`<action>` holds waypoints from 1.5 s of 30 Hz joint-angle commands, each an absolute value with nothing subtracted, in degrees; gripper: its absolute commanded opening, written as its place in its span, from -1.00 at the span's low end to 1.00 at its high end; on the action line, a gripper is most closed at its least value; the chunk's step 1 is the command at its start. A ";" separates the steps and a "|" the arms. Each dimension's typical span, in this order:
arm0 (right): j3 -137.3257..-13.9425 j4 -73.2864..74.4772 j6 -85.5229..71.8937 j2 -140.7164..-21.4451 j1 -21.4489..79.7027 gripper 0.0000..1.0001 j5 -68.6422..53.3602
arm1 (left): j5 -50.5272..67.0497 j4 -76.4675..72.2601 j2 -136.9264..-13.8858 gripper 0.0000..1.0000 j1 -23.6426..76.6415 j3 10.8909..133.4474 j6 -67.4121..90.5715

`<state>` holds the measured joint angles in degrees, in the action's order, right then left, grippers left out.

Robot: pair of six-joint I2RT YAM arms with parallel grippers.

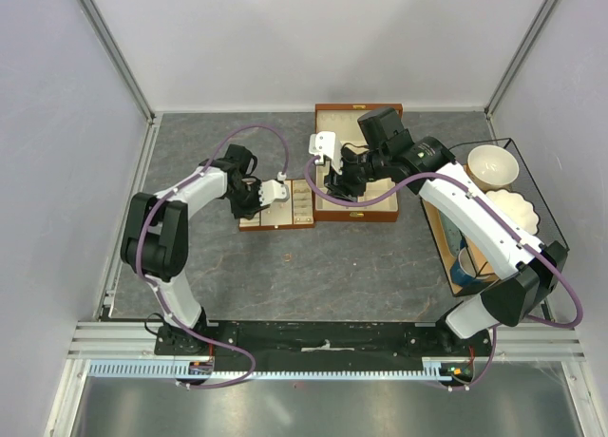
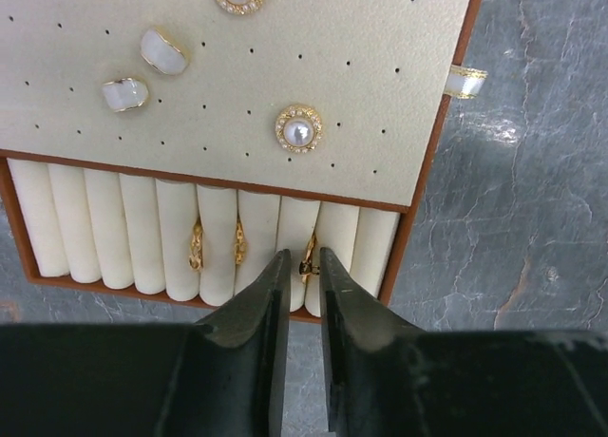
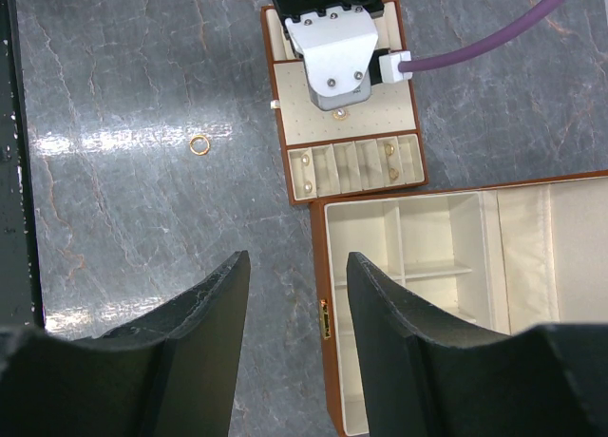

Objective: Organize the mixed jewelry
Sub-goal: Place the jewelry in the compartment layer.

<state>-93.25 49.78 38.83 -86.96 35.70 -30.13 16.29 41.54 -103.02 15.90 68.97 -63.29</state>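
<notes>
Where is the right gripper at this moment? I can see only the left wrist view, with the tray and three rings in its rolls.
Observer: The right gripper hangs open and empty above the corner of the wooden box nearest your tray.
Operator: Is any piece lying outside the tray?
Observer: Yes. One loose gold ring lies on the table, on the near side of the tray and apart from it.
Operator: And what is inside the box?
Observer: It stands open, and the cream compartments that I can see hold nothing.
</notes>
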 commanded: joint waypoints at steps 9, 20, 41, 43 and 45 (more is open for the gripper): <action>-93.78 48.87 39.38 -85.17 35.59 0.08 -32.08 | 16.88 46.49 -97.30 -0.24 16.61 70.66 -60.65; -89.75 47.12 37.27 -84.29 35.60 0.06 -34.54 | 21.34 50.27 -93.26 -0.17 15.65 73.65 -57.23; -71.18 16.88 12.49 -95.25 47.89 -0.06 -24.97 | 33.40 33.58 -75.85 0.06 4.83 61.79 -26.12; -72.68 16.96 10.11 -97.98 49.12 -0.10 -21.11 | 31.83 32.88 -75.50 0.07 4.57 61.79 -24.62; -74.44 17.05 8.27 -101.76 50.80 -0.14 -16.99 | 31.47 32.87 -75.32 0.09 4.39 61.87 -23.21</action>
